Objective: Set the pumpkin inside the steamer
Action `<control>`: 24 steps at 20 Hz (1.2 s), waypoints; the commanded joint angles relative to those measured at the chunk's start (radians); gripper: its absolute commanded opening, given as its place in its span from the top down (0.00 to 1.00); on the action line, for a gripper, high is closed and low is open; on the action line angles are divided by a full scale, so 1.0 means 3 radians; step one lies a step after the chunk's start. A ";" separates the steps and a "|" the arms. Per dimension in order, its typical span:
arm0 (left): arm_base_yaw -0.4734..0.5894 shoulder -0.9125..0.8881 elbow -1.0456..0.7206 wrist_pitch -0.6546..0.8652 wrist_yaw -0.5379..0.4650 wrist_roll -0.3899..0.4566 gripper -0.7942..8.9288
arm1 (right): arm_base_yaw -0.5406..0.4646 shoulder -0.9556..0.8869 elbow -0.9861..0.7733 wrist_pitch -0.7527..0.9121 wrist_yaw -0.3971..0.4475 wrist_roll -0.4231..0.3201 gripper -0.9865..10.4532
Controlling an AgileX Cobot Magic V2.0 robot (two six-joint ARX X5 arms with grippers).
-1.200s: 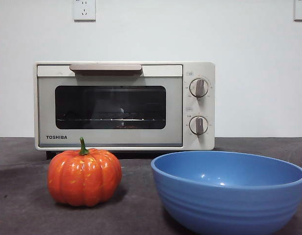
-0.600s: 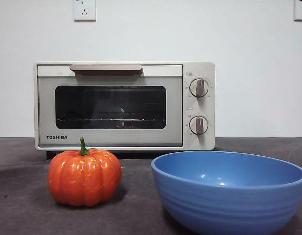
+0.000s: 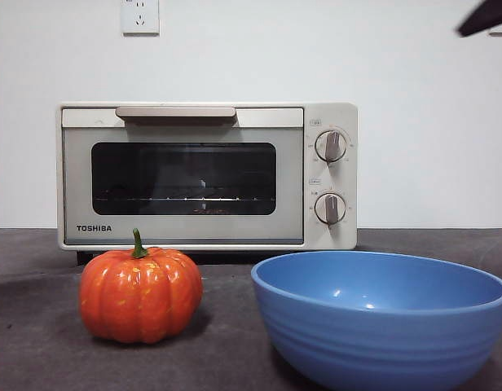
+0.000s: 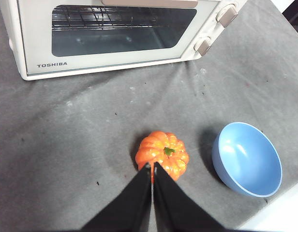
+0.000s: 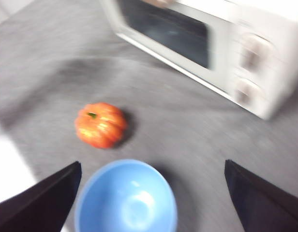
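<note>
The orange pumpkin (image 3: pixel 140 295) stands on the grey cloth in front of the steamer's left half, with its green stem up. The cream steamer (image 3: pixel 206 175) has its dark glass door closed. High above the table, my left gripper (image 4: pixel 151 166) is shut and empty, its tips pointing down at the pumpkin (image 4: pixel 162 153), with the steamer (image 4: pixel 110 34) beyond. My right gripper (image 5: pixel 152 164) is open wide and empty, high above the bowl, and its view is blurred. That view shows the pumpkin (image 5: pixel 100 124) and the steamer (image 5: pixel 197 43).
A wide blue bowl (image 3: pixel 381 318) sits to the right of the pumpkin at the table's front; it also shows as the bowl (image 4: pixel 246 158) and the bowl (image 5: pixel 126 195). A black arm tip (image 3: pixel 487 16) pokes in at the top right corner. Wall sockets (image 3: pixel 140 16) are behind.
A black arm tip has come into the front view's top right corner. The pumpkin, steamer and bowl have not moved.
</note>
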 commanded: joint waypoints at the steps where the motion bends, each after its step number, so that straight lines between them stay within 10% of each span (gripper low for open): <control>1: -0.0005 0.0018 0.0070 0.0020 0.0017 0.0046 0.90 | 0.0270 0.0312 0.0235 0.0128 -0.0018 0.0036 0.50; 15: -0.0005 0.0018 0.0070 0.0023 0.0017 0.0046 0.90 | 0.1562 0.2271 0.0965 0.0763 0.0273 0.0008 0.50; 24: -0.0005 0.0017 0.0070 0.0020 0.0017 0.0046 0.90 | 0.1925 0.2916 0.0965 0.1116 0.0971 -0.0081 0.49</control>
